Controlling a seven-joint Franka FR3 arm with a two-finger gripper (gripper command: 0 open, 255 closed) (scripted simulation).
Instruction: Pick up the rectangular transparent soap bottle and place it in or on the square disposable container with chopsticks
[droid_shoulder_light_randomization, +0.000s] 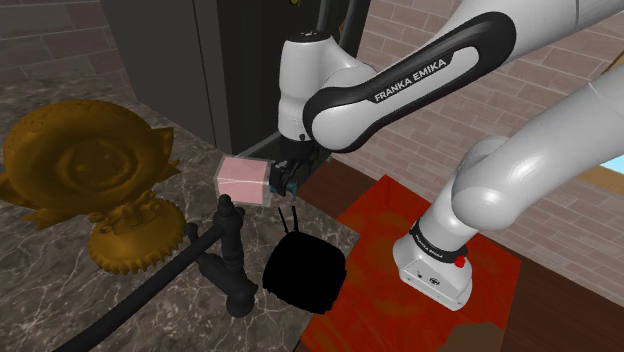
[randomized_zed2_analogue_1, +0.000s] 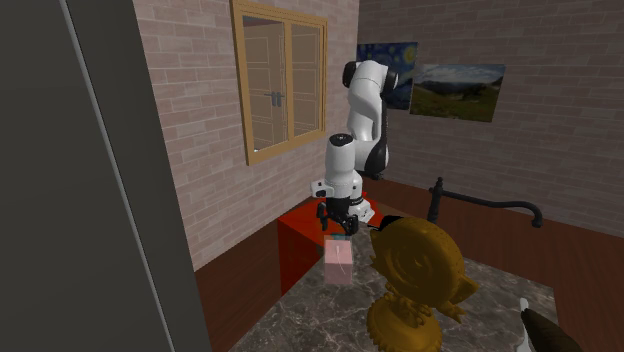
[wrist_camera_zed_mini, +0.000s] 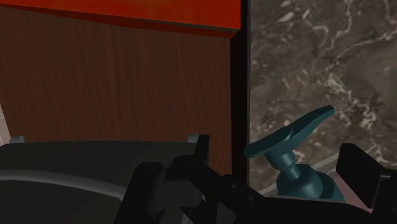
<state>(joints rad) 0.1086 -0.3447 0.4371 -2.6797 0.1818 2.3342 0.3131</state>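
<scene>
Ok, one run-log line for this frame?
phase: reach to grasp | end effector: open around soap bottle's pump | bottle: pink, on the counter | container: black, apart from bottle, placement not done

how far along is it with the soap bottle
Done: the gripper is open around the pink soap bottle at its teal pump end, which is still on the marble counter. Not yet in hand: the bottle rests short of the black container with chopsticks. Left: grip it, lift it, bring it over and release.

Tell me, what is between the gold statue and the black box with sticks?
The black tap stands between the gold statue and the black box. You can see that in the shoulder view.
</scene>
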